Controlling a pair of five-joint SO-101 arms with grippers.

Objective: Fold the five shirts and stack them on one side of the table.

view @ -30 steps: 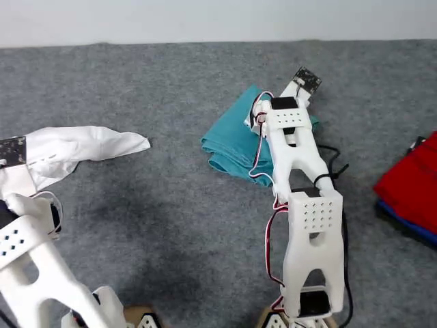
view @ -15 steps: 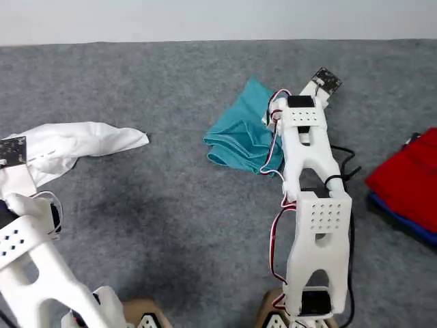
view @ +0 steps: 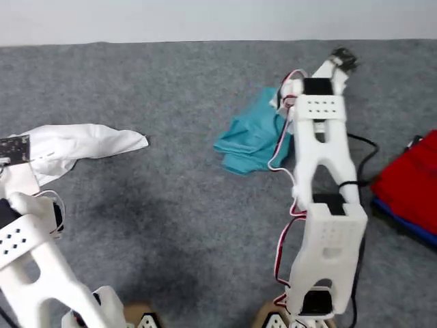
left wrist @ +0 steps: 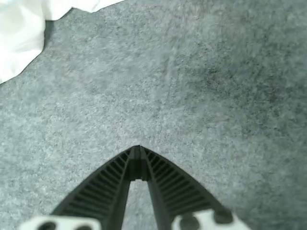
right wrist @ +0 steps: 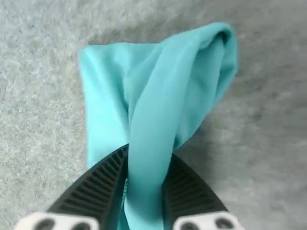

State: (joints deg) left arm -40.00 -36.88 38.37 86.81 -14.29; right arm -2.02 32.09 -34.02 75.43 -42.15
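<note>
The red shirt (view: 410,179) is lying on a blue shirt (view: 410,224) at the table's (view: 171,225) 3 o'clock edge. At 9 o'clock the left gripper (left wrist: 139,149), jaws pressed together, is hanging over the table beside the white shirt (view: 75,145). Farther off, toward 1 o'clock, the right gripper (right wrist: 144,165) is clamping a fold of the bunched teal shirt (view: 249,140).

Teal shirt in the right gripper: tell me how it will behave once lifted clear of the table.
The teal shirt is probably floppy: it bunches into a twisted band between the right gripper's fingers. It likely drapes and drags, since its bulk lies crumpled on the table. The folds may come undone, because nothing holds them.
</note>
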